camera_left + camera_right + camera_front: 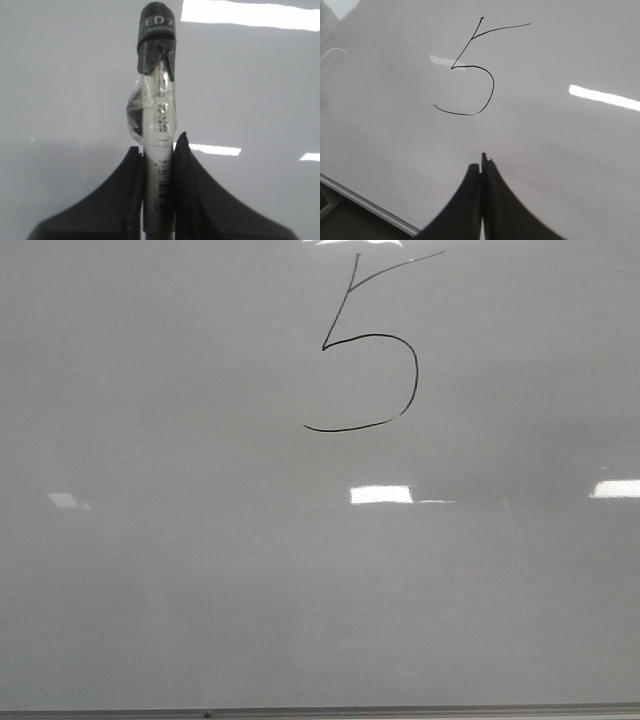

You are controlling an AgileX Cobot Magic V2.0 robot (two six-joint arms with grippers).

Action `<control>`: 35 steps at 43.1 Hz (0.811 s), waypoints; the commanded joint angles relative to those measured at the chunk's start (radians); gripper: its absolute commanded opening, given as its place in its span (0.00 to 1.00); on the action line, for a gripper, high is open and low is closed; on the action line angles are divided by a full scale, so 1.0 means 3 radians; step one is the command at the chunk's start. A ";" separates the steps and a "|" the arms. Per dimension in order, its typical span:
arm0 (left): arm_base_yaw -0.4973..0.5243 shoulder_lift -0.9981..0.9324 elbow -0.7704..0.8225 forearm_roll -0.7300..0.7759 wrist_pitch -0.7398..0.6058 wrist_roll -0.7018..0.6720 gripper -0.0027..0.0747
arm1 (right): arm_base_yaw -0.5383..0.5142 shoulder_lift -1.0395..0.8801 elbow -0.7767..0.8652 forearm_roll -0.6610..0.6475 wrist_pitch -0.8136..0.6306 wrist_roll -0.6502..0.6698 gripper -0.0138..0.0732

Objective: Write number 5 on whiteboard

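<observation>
Number 5 (367, 350) thin, black on whiteboard (150, 590) — left fingers (131, 192) pinching marker (157, 115), right fingers (470, 200) pressed together.

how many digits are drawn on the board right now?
1. A single number 5 sits near the top middle of the whiteboard in the front view; the right wrist view shows the same one.

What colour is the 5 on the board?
Black. The number 5 is a thin line on the whiteboard, clearest in the front view.
</observation>
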 commanded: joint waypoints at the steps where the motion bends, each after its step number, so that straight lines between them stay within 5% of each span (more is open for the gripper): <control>1: 0.0003 0.0283 -0.0101 0.0052 -0.0594 -0.0182 0.01 | -0.0025 0.0011 -0.0089 0.0019 -0.0273 0.0005 0.08; 26: 0.0003 0.1148 -0.0303 0.0310 -0.0778 -0.0236 0.01 | -0.0025 0.0011 -0.0089 0.0019 -0.0270 0.0005 0.08; 35: 0.0003 0.1141 -0.0303 0.0317 -0.0797 -0.0229 0.22 | -0.0025 0.0011 -0.0089 0.0019 -0.0266 0.0005 0.08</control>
